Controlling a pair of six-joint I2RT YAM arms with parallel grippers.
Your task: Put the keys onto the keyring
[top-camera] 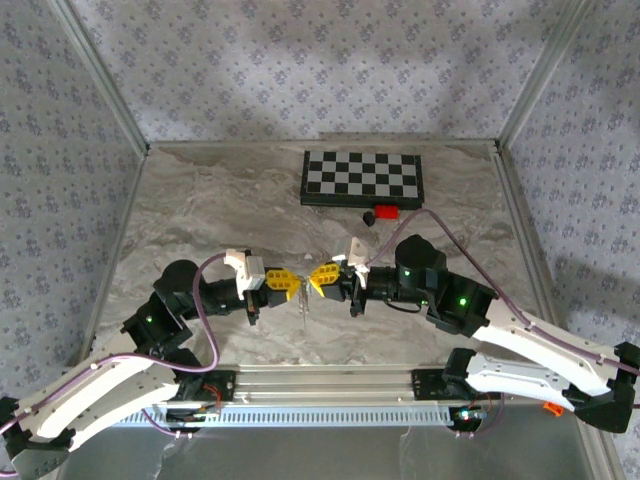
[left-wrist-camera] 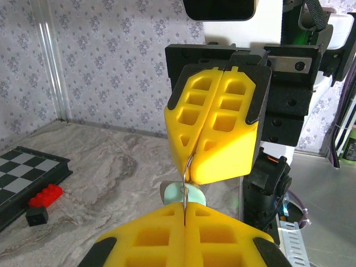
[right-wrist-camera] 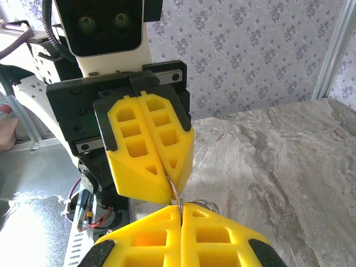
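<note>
Left gripper (left-wrist-camera: 184,214) and right gripper (left-wrist-camera: 192,167) both pinch the keyring (left-wrist-camera: 186,179), key (left-wrist-camera: 196,196) just beside; threading seems underway, needing a fine slide.

Left claw (top-camera: 296,283) and right claw (top-camera: 313,281), both clamped, face each other tip to tip.

This is a robotics lab test cell rather than a home. A marble-patterned worktop (top-camera: 200,230) is boxed in by floral-print backdrop panels (top-camera: 300,70) fixed to bare aluminium framing (top-camera: 100,75). The left arm (top-camera: 110,385) and right arm (top-camera: 530,345) are bolted to a metal rail (top-camera: 320,385) at the near edge, with purple cables (top-camera: 212,320) exposed. A checkerboard (top-camera: 362,178) lies at the far side.
</note>
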